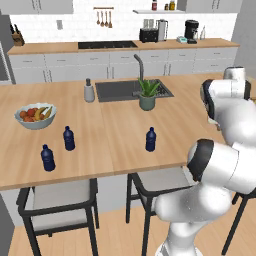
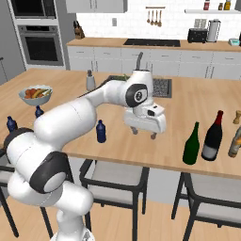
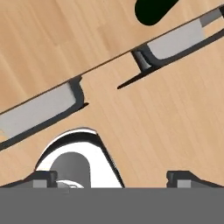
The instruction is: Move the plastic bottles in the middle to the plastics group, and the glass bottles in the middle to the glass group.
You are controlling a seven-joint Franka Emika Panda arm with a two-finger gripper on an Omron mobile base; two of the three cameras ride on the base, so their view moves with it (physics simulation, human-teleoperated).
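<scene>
- Far left of the island counter point(image 1: 125, 135): fruit bowl point(image 1: 35, 115), with the plastics group just in front of it, two small blue bottles point(image 1: 69, 138) and point(image 1: 48, 158), standing upright and a little apart.
- Middle, near the front edge: the lone blue plastic bottle point(image 2: 100, 131), upright, well apart from the pair.
- Just right of it, the gripper point(image 2: 144, 133) hovers over bare counter, jaws spread wide, holding nothing.
- Right end: green glass bottle point(image 2: 191, 144) and near-black glass bottle point(image 2: 212, 137) stand side by side; another bottle point(image 2: 235, 141) at the frame edge.
- Judgement: next pick is likely the blue bottle. Approach from the side at body height, centre the jaws on its body, close below the neck, lift straight, then carry left.
</scene>
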